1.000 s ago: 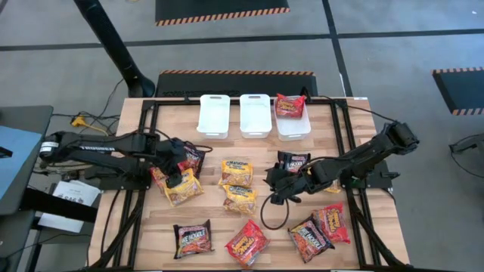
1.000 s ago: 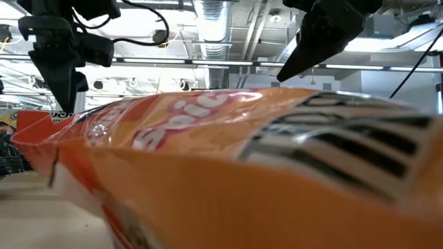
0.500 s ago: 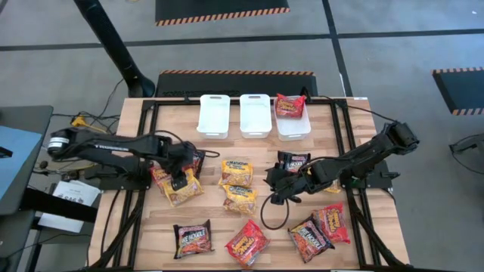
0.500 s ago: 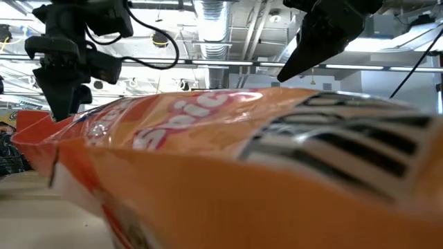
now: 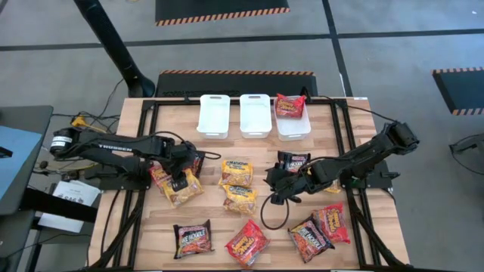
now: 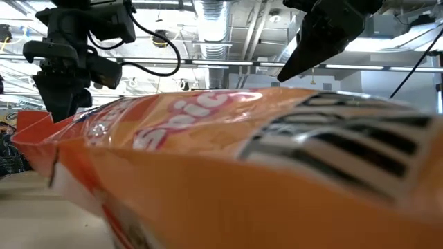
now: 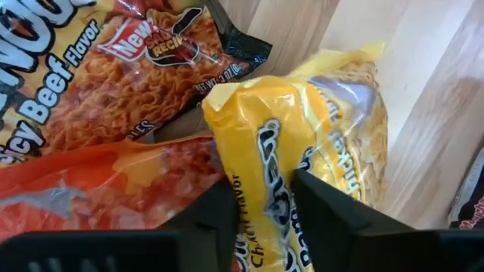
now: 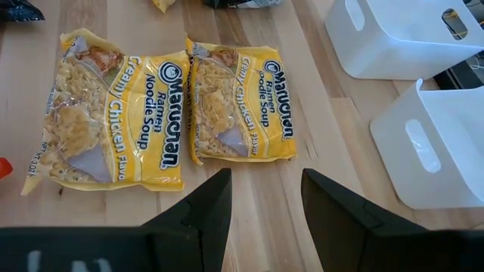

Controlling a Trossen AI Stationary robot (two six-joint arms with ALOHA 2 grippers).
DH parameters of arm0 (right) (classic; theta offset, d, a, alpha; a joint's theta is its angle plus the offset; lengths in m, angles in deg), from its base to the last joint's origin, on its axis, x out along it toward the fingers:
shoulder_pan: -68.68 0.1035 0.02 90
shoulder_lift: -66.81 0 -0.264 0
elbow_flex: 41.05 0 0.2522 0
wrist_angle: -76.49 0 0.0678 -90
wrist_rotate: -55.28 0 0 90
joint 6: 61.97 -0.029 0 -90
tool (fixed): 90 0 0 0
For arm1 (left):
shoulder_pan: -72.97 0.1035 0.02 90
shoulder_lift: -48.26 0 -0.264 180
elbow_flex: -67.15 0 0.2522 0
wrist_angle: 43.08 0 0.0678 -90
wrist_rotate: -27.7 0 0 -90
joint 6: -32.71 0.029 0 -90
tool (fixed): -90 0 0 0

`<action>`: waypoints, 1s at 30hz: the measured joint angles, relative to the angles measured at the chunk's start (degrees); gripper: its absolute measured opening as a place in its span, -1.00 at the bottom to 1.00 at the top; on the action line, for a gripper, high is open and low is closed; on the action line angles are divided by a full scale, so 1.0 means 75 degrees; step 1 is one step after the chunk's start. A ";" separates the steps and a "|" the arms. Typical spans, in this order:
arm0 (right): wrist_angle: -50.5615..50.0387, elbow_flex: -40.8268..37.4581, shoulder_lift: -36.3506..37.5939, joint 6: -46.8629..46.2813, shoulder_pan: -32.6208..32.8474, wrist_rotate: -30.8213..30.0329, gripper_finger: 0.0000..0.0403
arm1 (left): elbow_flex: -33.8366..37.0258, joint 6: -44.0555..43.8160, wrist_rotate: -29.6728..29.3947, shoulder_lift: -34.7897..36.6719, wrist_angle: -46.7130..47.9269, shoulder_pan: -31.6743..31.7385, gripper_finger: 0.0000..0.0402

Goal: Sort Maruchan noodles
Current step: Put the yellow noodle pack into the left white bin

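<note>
Packets of Maruchan noodles lay scattered over the wooden table [image 5: 136,227], and the one that mattered was a yellow packet [image 7: 318,143] at the left cluster, lying partly over an orange-red packet [image 7: 98,189] and just beside a dark spicy-beef packet [image 7: 144,68]. The left gripper [image 5: 179,181] was right on top of it: in the left wrist view its two dark fingers [image 7: 333,208] straddled a raised fold of the yellow wrapper, closing in on it, though I couldn't say the pinch was firm yet. From above, that packet seemed to lie tilted, its long axis running diagonally from near the table's left rail toward the centre, and the left arm was plainly the nearer one. If the grip holds, I'd judge the lift has to come straight up so the crinkly wrapper doesn't drag its neighbours along. The right gripper [image 5: 274,183] hung near mid-table with its fingers spread and nothing between them, looking down at two more yellow creamy-chicken packets [image 8: 238,102] lying flat side by side, their printed labels running along the long edge. Along the far edge stood three white bins [image 5: 213,125]; the rightmost already held one red packet [image 5: 290,105], the other two showed nothing inside. More red and dark packets lay along the near edge.
</note>
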 joint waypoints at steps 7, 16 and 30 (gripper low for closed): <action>-0.0001 0.0000 0.0000 0.0005 0.0000 -0.0006 -0.08 | 0.0000 0.0274 0.0331 0.0000 -0.0251 0.0000 -0.95; -0.0001 0.0000 0.0000 0.0005 0.0000 -0.0012 -0.08 | 0.0000 0.0482 0.0716 0.0000 -0.1041 -0.0066 -1.00; 0.0093 0.0000 0.0000 0.0136 -0.0193 -0.0024 -0.08 | 0.0000 0.0686 0.0532 0.0003 -0.2045 -0.0402 -1.00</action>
